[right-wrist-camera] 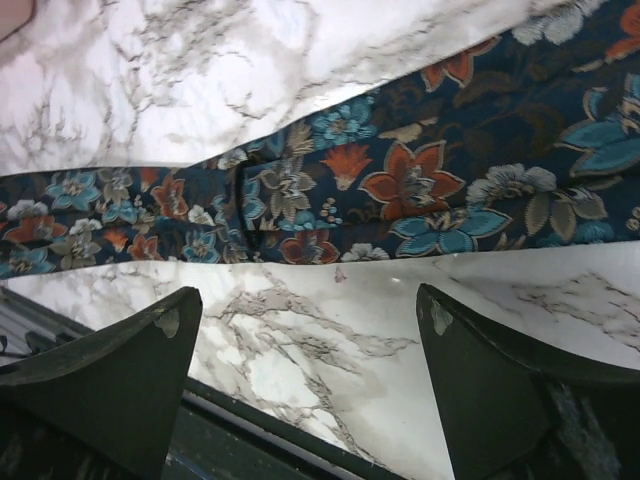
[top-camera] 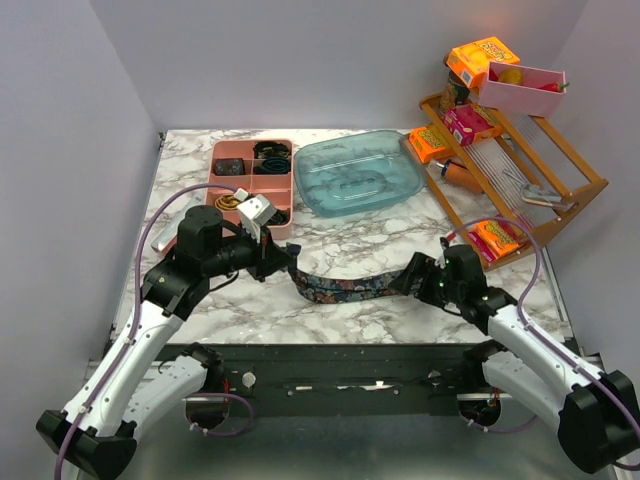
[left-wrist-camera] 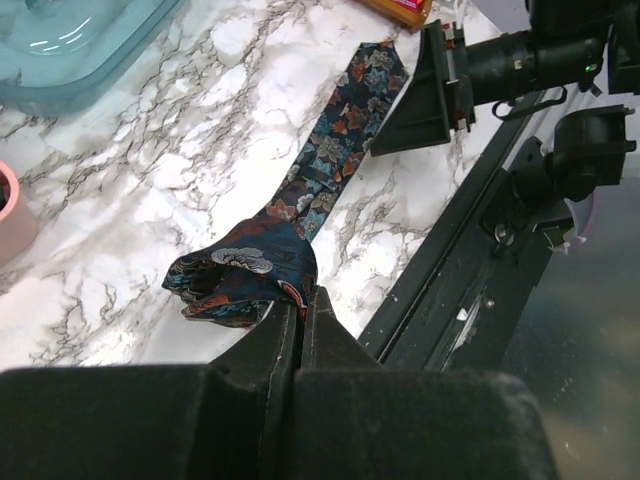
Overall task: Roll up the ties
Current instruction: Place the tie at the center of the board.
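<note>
Navy floral tie (left-wrist-camera: 330, 160) is laid along the desk (left-wrist-camera: 150, 180), folded end pinched by the left fingers (left-wrist-camera: 283, 345), probably to seed the roll; right fingers (right-wrist-camera: 120, 375) are spread.

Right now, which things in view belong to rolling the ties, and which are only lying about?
For the job: tie, stretched out; left gripper, shut on its bunched end; right gripper, open at its wide end; pink tray with dark rolls.
Lying about: blue dish; wooden rack; snack packets; pink box.
</note>
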`<action>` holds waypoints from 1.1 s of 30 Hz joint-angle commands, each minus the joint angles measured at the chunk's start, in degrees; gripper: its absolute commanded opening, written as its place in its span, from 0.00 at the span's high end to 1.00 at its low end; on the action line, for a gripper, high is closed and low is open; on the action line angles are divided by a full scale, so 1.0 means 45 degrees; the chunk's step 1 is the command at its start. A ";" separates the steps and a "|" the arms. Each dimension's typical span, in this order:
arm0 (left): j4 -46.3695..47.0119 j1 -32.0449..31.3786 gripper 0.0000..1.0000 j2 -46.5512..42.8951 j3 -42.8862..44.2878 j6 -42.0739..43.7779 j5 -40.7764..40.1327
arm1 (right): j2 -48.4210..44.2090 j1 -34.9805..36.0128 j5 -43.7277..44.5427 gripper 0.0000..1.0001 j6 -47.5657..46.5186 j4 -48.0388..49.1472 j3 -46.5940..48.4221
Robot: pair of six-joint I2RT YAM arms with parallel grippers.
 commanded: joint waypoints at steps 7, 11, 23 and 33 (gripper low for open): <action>-0.1370 -0.0023 1.00 0.0241 0.0043 -0.0219 -0.1778 | 0.1590 0.0028 -0.0728 0.07 -0.2675 -0.0659 0.2616; -0.1936 -0.0023 1.00 0.0592 0.0336 -0.0200 -0.2267 | 0.3563 0.0787 -0.0808 0.28 -0.3497 -0.0385 0.3827; -0.4729 -0.0043 1.00 0.1706 0.1996 -0.0825 -0.3830 | 0.8034 0.4324 0.0541 0.99 -0.4924 -0.1204 0.6875; -0.7050 -0.0043 0.99 0.2233 0.2173 -0.1761 -0.5078 | 1.0108 0.4813 0.1047 1.00 -0.4945 -0.1712 0.7481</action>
